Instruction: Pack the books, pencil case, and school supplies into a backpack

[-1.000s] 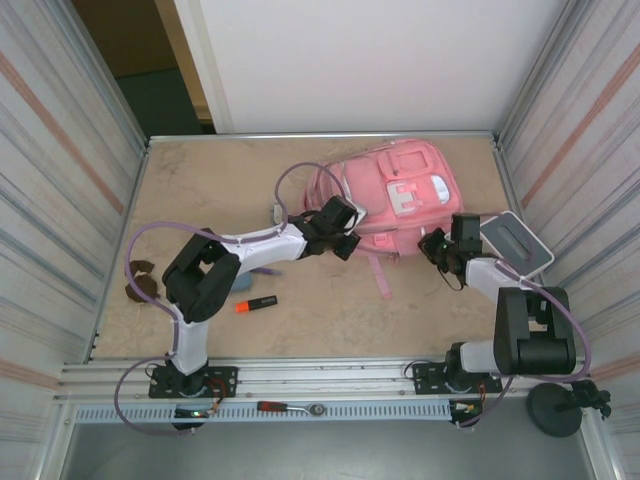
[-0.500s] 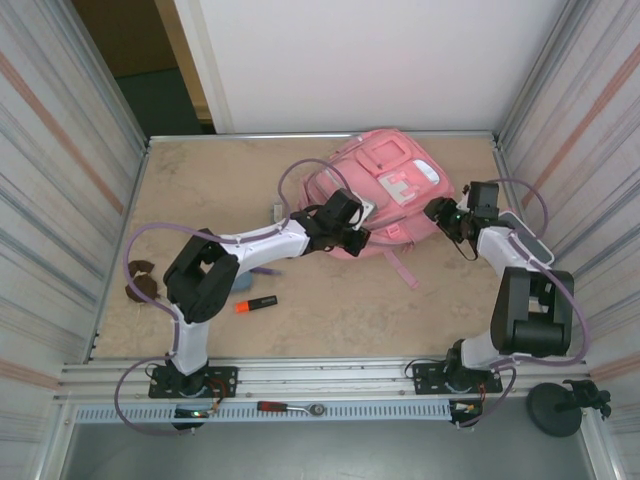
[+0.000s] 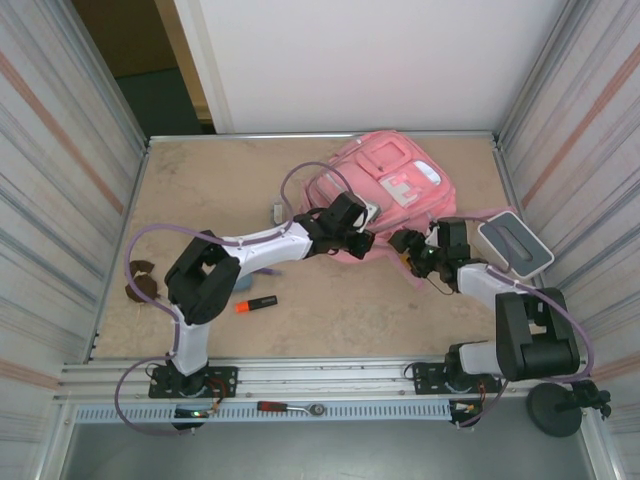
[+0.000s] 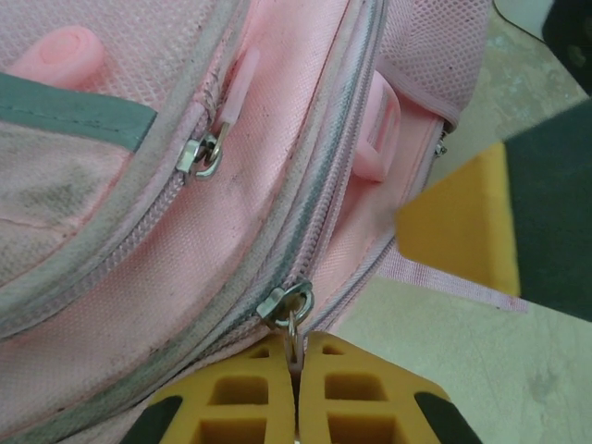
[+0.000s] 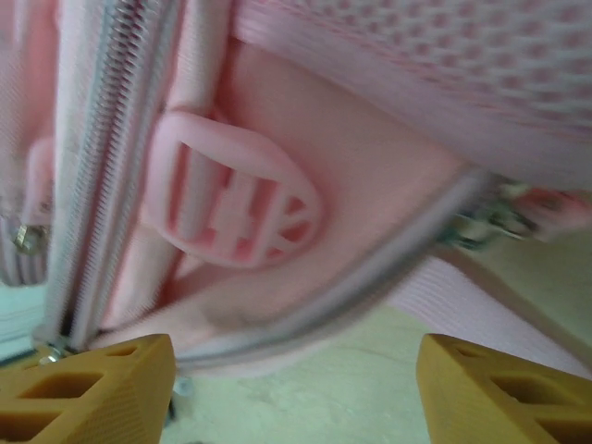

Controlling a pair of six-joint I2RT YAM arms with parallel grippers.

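Item 1. Backpack [image 3: 390,185]: pink, with white patches. It lies on the table [image 3: 200,180] toward the far right, its top end pointing at the far edge. A pink strap trails off its near edge onto the tabletop.

Item 2. Left gripper [image 3: 358,238]: it sits at the backpack's near edge. In the left wrist view its yellow fingers [image 4: 236,402] are pressed together on a metal zipper pull [image 4: 292,331]. The pull hangs from a slider at the end of a grey zip line. A second slider [image 4: 205,155] sits higher on another zip.

Item 3. Right gripper [image 3: 410,246]: it is low at the backpack's near right corner, just beside the left gripper. In the right wrist view its fingers [image 5: 88,388] stand spread wide, with bare tabletop between them and nothing gripped. A pink plastic buckle [image 5: 236,203] and a zip line lie just beyond them.

Item 4. Marker [image 3: 256,303]: orange and black. It lies flat on the table near the left arm's elbow, well apart from the backpack.

Item 5. Grey-white box [image 3: 514,246]: rectangular, at the right edge of the table, just beside the right arm.

Item 6. Small pale piece [image 3: 277,212]: it is on the table left of the backpack and too small to identify.
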